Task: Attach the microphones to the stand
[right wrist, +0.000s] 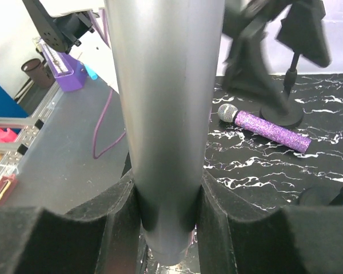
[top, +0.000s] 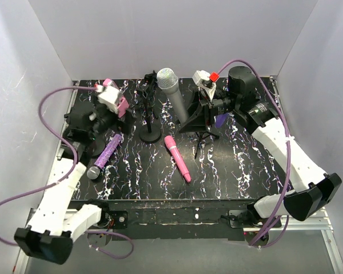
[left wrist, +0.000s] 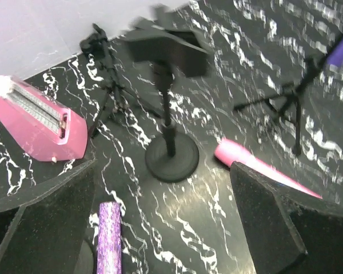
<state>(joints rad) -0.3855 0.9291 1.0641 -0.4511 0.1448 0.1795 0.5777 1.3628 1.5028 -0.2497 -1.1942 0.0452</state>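
Note:
My right gripper (top: 194,117) is shut on the silver-grey microphone (top: 177,97) and holds it tilted above the table, head up and to the left. In the right wrist view the grey shaft (right wrist: 166,114) is clamped between both pads (right wrist: 106,228). My left gripper (top: 106,128) is open and empty, high above and a little behind the glittery purple microphone (top: 106,154), which also shows in the left wrist view (left wrist: 110,237). The pink microphone (top: 178,158) lies mid-table. A black round-base stand (top: 150,135) stands between the grippers. The dark purple microphone (top: 221,120) shows partly on a tripod stand (top: 204,136).
A pink wedge-shaped box (top: 117,101) lies at the back left, beside my left wrist. A small black tripod (left wrist: 108,97) stands behind the round-base stand (left wrist: 171,162). White walls close the table on three sides.

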